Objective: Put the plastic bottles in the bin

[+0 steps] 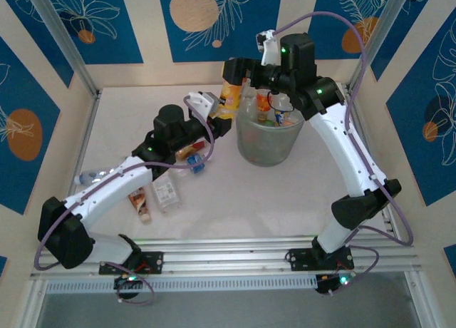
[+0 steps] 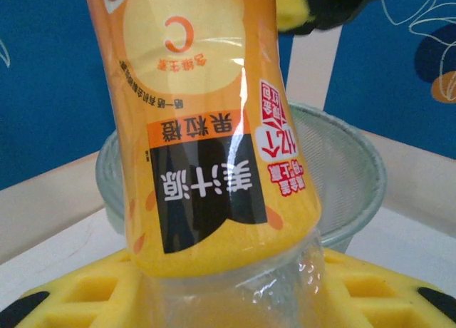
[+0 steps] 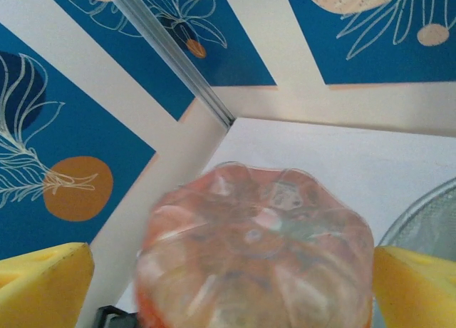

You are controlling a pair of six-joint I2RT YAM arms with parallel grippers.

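Note:
My left gripper (image 1: 222,115) (image 2: 228,299) is shut on the clear lower part of a plastic bottle with a yellow-orange label (image 1: 229,94) (image 2: 206,128). It holds the bottle up at the bin's left rim. The bin (image 1: 269,141) (image 2: 353,171) is a translucent grey-green basket with several bottles (image 1: 276,108) inside. My right gripper (image 1: 235,73) (image 3: 235,285) stands open around the far end of the same bottle (image 3: 256,257), with its yellow fingers (image 3: 43,285) on either side. A gap shows beside the left finger. One right finger (image 2: 292,7) is visible above the label.
More bottles lie on the table near my left arm: a clear one (image 1: 91,176), a brown-labelled one (image 1: 140,203), a flattened clear one (image 1: 165,192) and a red and blue one (image 1: 194,157). Metal frame posts (image 1: 64,39) and patterned walls ring the table.

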